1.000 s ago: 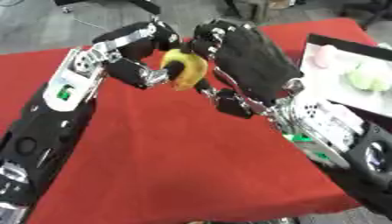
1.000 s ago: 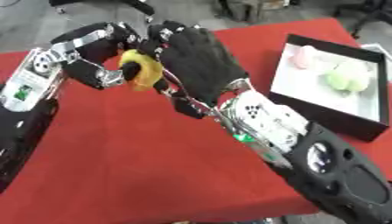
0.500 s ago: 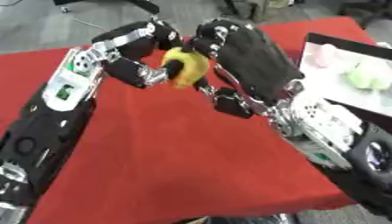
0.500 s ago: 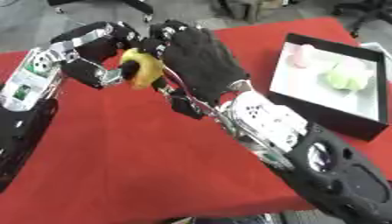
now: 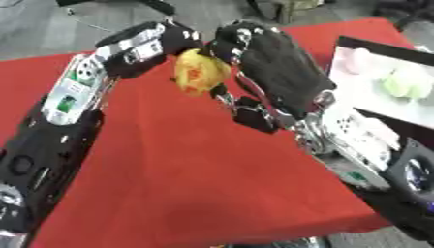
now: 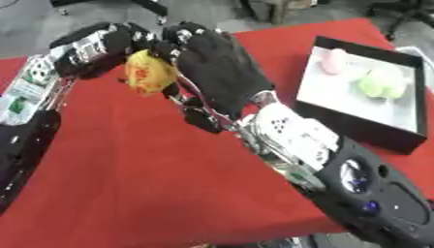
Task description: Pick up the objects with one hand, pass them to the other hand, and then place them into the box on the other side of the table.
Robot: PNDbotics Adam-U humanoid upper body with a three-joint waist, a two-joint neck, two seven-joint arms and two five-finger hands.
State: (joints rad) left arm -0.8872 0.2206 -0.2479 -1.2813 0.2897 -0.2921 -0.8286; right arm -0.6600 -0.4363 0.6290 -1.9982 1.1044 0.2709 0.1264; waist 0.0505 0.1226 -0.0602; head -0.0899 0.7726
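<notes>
On the left, the left hand [image 5: 165,41] is opening and letting go of a yellow object with red markings [image 5: 200,73] above the red table [image 5: 169,164]. The right hand [image 6: 216,72] meets it from the other side, its back to the camera, fingers holding the object up. This looks like the handover. Further right, well clear of the fingers, the box [image 6: 360,126] holds a pink item [image 6: 332,60] and a green item [image 6: 381,82].
</notes>
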